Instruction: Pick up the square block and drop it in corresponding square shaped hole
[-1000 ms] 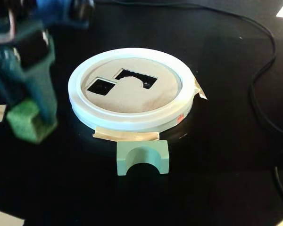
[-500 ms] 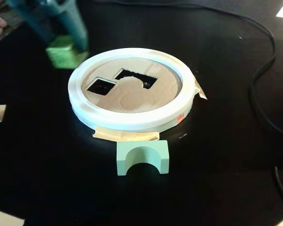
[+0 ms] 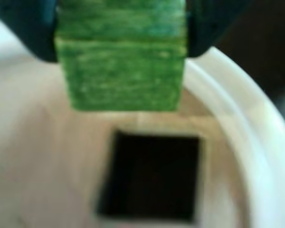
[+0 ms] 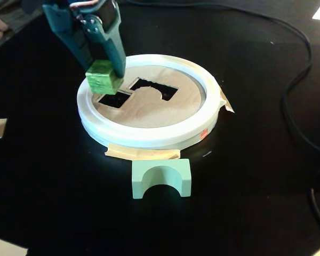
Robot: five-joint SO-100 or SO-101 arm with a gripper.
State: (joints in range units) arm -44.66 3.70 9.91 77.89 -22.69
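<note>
The black table (image 4: 245,202) is lying under everything, and no writing or label is showing on anything. Directly beneath the claw (image 4: 103,74), the tan round board (image 4: 149,113) with its white ring rim (image 4: 149,140) is sitting taped to the table, a small red mark showing on the rim's near right side in the fixed view. The teal arm (image 4: 80,26) is reaching in from the upper left of the fixed view, above the board's left part. Well below the claw in that view, off the board, the pale mint arch block (image 4: 161,178) is standing with its opening facing down. To the claw's right the arch-shaped cut-out (image 4: 154,88) is lying open. The claw is pinching the square block (image 3: 121,71) by two opposite sides, its faces sitting level and square rather than tilted; being a cube, it has no long axis. The block is hanging just above the square shaped hole (image 3: 152,175), not yet in it.
</note>
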